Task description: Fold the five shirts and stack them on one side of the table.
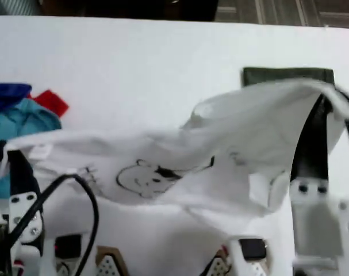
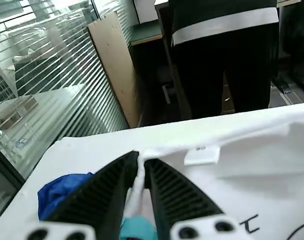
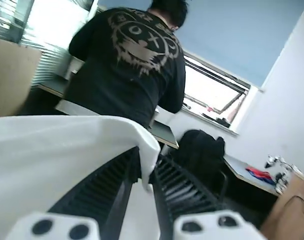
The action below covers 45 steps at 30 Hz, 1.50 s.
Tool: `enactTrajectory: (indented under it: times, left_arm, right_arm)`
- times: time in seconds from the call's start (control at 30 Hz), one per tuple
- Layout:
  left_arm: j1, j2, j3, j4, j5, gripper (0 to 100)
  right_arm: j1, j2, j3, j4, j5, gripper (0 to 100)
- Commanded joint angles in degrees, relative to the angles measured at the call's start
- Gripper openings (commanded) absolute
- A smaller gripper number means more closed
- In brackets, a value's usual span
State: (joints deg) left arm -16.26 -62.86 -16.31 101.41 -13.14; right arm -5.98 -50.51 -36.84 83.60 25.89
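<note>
A white shirt (image 1: pixel 180 155) with a black cartoon print hangs stretched in the air between both arms above the table (image 1: pixel 134 63). My left gripper (image 2: pixel 140 165) is shut on the white shirt's (image 2: pixel 252 165) edge near a small label (image 2: pixel 202 155); in the high view it sits at the left (image 1: pixel 4 152). My right gripper (image 3: pixel 145 167) is shut on a corner of the white shirt (image 3: pixel 51 160), lifted high at the right (image 1: pixel 329 95). A folded dark green shirt (image 1: pixel 286 75) lies on the table behind the raised cloth.
A pile of shirts lies at the table's left edge: blue (image 1: pixel 7 95), teal (image 1: pixel 22 121) and red (image 1: pixel 52 102). The teal one also lies below my left gripper. A black cable (image 1: pixel 82 195) loops near the front.
</note>
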Motion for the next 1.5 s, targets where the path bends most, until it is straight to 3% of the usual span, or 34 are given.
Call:
enactTrajectory:
  times: [0.0,0.3,0.6,0.87,1.1,1.3,1.47]
  left_arm:
    - [-0.6,-2.2,5.2,1.0,0.1,3]
    - [-0.5,0.8,9.1,-1.5,0.1,3]
    - [-0.3,27.6,11.5,-12.8,0.0,3]
    - [1.8,52.7,9.1,-22.9,-6.0,3]
    - [2.3,76.4,-15.5,-19.7,-7.2,3]
    - [2.3,97.0,-41.4,-10.4,-7.2,3]
    - [3.1,112.4,-54.8,-2.2,-6.9,3]
  right_arm:
    - [-2.2,-2.2,-0.9,2.2,0.0,1.8]
    - [-2.4,2.2,3.1,0.1,0.0,1.8]
    - [-2.6,15.4,22.6,-13.5,0.0,1.8]
    - [-2.2,32.7,32.9,-30.0,0.4,1.8]
    - [-2.1,51.6,23.6,-36.0,0.1,1.8]
    - [-2.5,64.7,9.9,-29.2,0.0,1.8]
    - [-2.4,75.0,6.3,-22.1,0.0,1.8]
